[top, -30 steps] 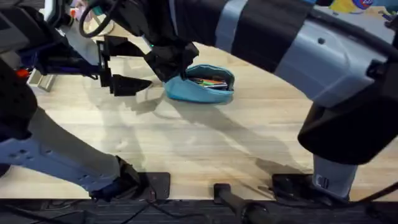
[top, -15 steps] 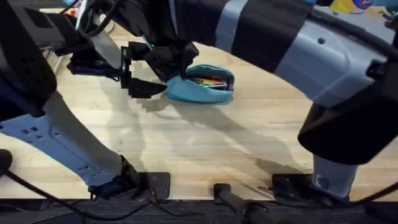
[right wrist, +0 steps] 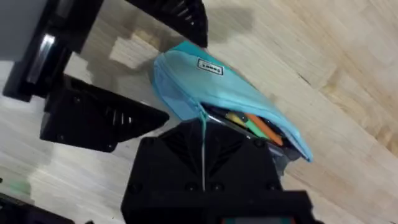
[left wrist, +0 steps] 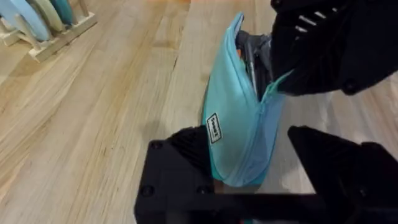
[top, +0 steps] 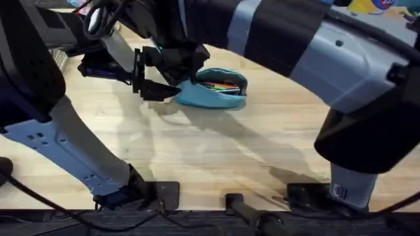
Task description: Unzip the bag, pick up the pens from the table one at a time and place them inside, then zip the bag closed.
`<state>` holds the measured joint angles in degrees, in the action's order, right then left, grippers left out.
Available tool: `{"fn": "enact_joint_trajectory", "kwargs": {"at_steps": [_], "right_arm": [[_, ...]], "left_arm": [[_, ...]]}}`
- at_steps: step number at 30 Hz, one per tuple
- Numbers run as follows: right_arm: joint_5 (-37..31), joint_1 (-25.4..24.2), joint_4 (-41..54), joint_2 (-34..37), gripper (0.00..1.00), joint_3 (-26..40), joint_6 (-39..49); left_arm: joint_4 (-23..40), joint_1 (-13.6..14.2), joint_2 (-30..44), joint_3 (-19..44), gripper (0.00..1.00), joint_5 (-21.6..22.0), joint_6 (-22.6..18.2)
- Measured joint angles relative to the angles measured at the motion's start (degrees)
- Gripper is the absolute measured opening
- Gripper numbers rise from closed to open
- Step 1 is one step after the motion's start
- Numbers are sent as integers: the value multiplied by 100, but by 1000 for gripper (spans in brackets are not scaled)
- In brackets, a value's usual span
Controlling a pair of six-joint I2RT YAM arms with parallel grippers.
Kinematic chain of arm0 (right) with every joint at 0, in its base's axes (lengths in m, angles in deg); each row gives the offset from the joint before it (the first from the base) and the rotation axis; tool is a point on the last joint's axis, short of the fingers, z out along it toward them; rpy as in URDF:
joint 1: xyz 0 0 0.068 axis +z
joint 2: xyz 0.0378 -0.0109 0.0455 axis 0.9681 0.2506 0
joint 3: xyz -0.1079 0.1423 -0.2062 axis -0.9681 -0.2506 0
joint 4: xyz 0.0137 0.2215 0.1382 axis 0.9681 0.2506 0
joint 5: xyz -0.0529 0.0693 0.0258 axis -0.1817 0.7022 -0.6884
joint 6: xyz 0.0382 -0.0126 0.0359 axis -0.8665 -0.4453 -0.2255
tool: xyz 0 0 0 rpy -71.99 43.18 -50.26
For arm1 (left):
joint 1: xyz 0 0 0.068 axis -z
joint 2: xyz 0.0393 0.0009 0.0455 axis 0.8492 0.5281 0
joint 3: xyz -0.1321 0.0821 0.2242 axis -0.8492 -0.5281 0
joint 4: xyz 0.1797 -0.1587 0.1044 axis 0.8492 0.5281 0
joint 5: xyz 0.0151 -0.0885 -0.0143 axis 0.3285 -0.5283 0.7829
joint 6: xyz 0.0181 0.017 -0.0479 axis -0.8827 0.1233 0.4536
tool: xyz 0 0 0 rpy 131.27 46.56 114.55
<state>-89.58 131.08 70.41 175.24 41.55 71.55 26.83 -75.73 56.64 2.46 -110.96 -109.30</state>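
Pale wood tabletop (top: pixel 216 157) carries the light blue bag (top: pixel 213 95) near its far edge, unzipped, with pens (top: pixel 220 85) lying inside. Right claw (right wrist: pixel 203 149) is pinched shut on the bag's zipper end. Left claw (top: pixel 159 74) sits spread wide around that same end.

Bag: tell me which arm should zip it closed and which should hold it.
The right gripper, probably: it sits at the zipper line on the bag, pens inside. The left gripper, open around the bag's end, can hold it.
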Motion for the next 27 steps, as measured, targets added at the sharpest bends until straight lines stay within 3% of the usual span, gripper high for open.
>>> {"fn": "enact_joint_trajectory", "kwargs": {"at_steps": [3,9,10,27], "right_arm": [[0,0,0,0,31,0,0],[0,0,0,0,31,0,0],[0,0,-7,0,31,0,0],[2,0,9,0,31,0,33]], "left_arm": [[1,26,0,0,677,5,-1],[0,50,0,0,84,138,-40],[-1,50,0,-1,54,143,-39],[4,50,0,-1,44,153,-42]]}}
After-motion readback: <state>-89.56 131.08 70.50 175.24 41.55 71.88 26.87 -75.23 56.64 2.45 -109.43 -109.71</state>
